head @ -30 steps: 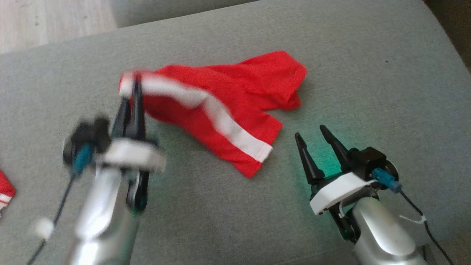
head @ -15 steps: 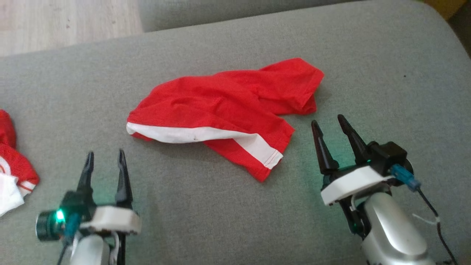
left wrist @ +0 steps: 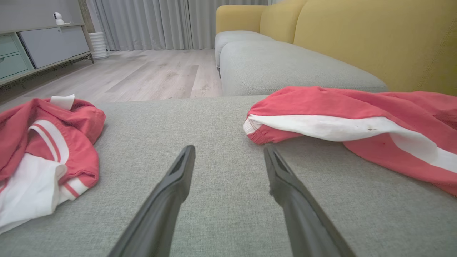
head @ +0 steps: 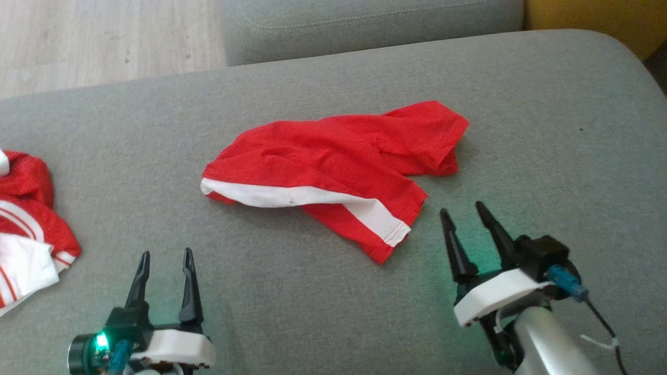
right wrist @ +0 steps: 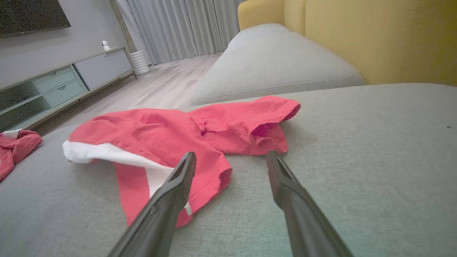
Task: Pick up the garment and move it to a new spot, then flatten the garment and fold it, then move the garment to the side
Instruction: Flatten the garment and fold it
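Note:
The garment [head: 338, 166] is a pair of red shorts with a white side stripe, lying crumpled in the middle of the grey sofa cushion [head: 547, 130]. It also appears in the left wrist view, garment [left wrist: 357, 117], and in the right wrist view, garment [right wrist: 171, 135]. My left gripper [head: 165, 259] stands open and empty at the lower left, well short of the garment's white-edged end. Open too, my right gripper [head: 462, 210] sits just right of the garment's stripe hem, touching nothing. Left gripper [left wrist: 228, 151] and right gripper [right wrist: 231, 159] each show two spread fingers.
A second red and white garment [head: 26, 219] lies bunched at the cushion's left edge, also seen as second garment [left wrist: 46, 150]. Wooden floor [head: 104, 41] lies beyond the cushion. Another grey cushion [head: 365, 21] and a yellow sofa back [left wrist: 375, 39] are behind.
My left gripper let go of the garment's white-striped end, opened and drew back to the lower left. The garment dropped flat on the cushion. The camera also shifted.

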